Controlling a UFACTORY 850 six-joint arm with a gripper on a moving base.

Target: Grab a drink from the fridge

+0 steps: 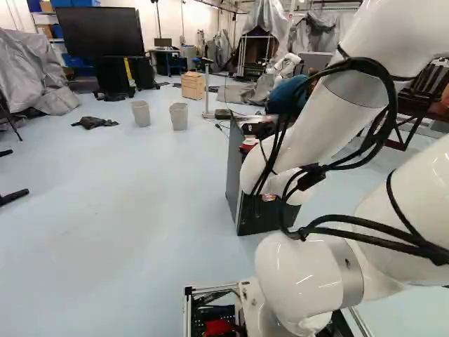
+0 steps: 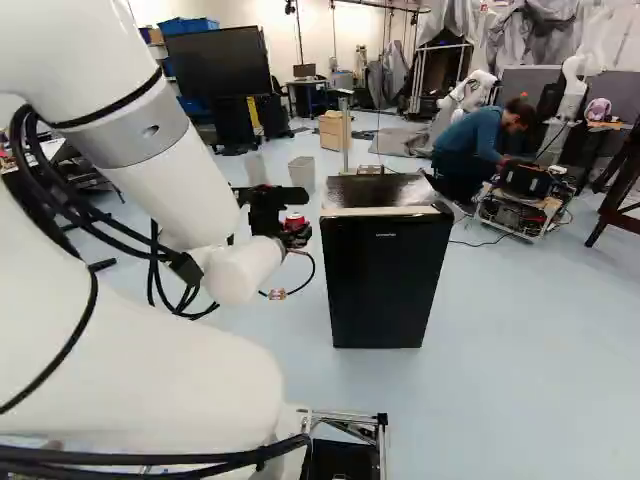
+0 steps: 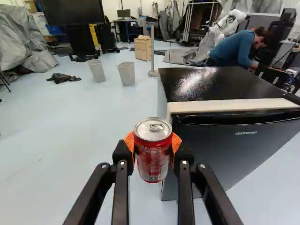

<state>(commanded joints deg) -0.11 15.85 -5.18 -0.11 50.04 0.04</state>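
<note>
Task was nearly done: I had the can (image 3: 153, 157) in my gripper (image 3: 153, 144), outside the fridge (image 3: 211, 82), and the fridge door (image 2: 385, 290) looked shut. So the grab itself counted as done, I'd say. Left, if anything: carrying the can clear or handing it over; the task line asked for neither.

My fingers (image 3: 121, 187) were closed on the can, parted only by its width, one orange pad (image 3: 130, 141) against each side. Grip sat around the upper half, top rim poking out above the pads, can upright. It hung off the floor (image 3: 70, 140), beside the fridge and apart from it in the right base view. Hold looked firm; a swing toward the fridge could have knocked its near corner.
</note>
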